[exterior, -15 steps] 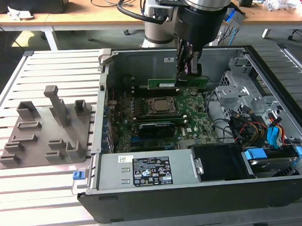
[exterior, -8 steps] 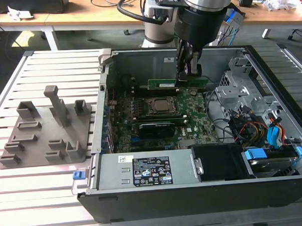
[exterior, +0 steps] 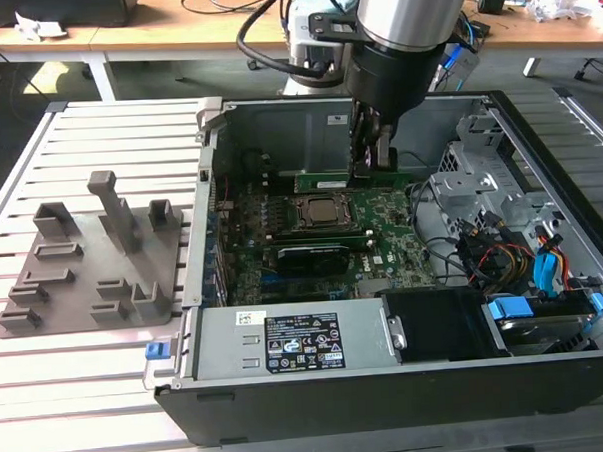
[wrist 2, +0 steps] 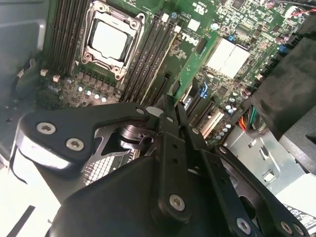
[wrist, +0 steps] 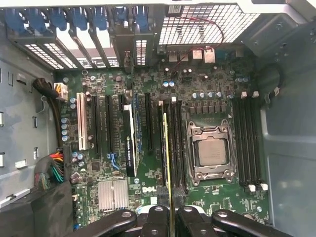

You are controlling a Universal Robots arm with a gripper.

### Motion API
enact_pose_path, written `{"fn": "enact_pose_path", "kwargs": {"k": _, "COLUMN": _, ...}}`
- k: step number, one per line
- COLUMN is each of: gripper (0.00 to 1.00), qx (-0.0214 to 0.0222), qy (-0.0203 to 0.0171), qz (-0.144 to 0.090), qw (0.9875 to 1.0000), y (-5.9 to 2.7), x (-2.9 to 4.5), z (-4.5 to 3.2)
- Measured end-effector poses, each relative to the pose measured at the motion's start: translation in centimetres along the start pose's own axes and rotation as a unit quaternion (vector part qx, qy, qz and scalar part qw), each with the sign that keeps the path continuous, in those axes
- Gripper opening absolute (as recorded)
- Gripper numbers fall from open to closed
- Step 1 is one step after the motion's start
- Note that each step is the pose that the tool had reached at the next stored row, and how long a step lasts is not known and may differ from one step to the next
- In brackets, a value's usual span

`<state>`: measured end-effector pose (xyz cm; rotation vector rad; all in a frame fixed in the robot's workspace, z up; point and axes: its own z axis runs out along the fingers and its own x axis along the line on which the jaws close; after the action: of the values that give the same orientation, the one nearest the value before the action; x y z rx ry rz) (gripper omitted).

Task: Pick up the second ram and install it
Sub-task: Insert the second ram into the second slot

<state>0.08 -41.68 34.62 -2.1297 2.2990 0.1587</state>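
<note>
The second ram (exterior: 325,181) is a thin green stick held on edge inside the open computer case, lying level just past the CPU socket (exterior: 319,213). My gripper (exterior: 371,163) reaches down into the case and is shut on it near the middle. In the first wrist view the ram (wrist: 167,148) shows edge-on as a narrow yellow-green line. It runs out from between my fingertips (wrist: 171,210) over the long black memory slots (wrist: 177,143) beside the socket (wrist: 212,150). Whether it touches a slot I cannot tell. The second wrist view shows my gripper (wrist 2: 173,106) closed above the motherboard (wrist 2: 232,54).
A grey plastic fixture (exterior: 93,265) with upright posts sits on the slatted table at the exterior view's left. Inside the case are a metal drive cage (exterior: 480,178), coloured cables (exterior: 498,262) and a labelled metal cover (exterior: 286,337) along the front. The case walls (exterior: 209,180) close in the motherboard.
</note>
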Motion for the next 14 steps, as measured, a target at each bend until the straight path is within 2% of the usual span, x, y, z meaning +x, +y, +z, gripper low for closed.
{"fn": "enact_pose_path", "kwargs": {"k": 8, "gripper": 0.14, "qx": 0.0, "qy": 0.0, "qz": 0.0, "qw": 1.0, "y": -0.07, "x": 0.07, "z": 0.98}}
{"fn": "enact_pose_path", "kwargs": {"k": 12, "gripper": 0.14, "qx": 0.0, "qy": 0.0, "qz": 0.0, "qw": 1.0, "y": -0.13, "x": 0.13, "z": 1.81}}
{"fn": "enact_pose_path", "kwargs": {"k": 14, "gripper": 0.14, "qx": 0.0, "qy": 0.0, "qz": 0.0, "qw": 1.0, "y": -0.13, "x": 0.13, "z": 1.92}}
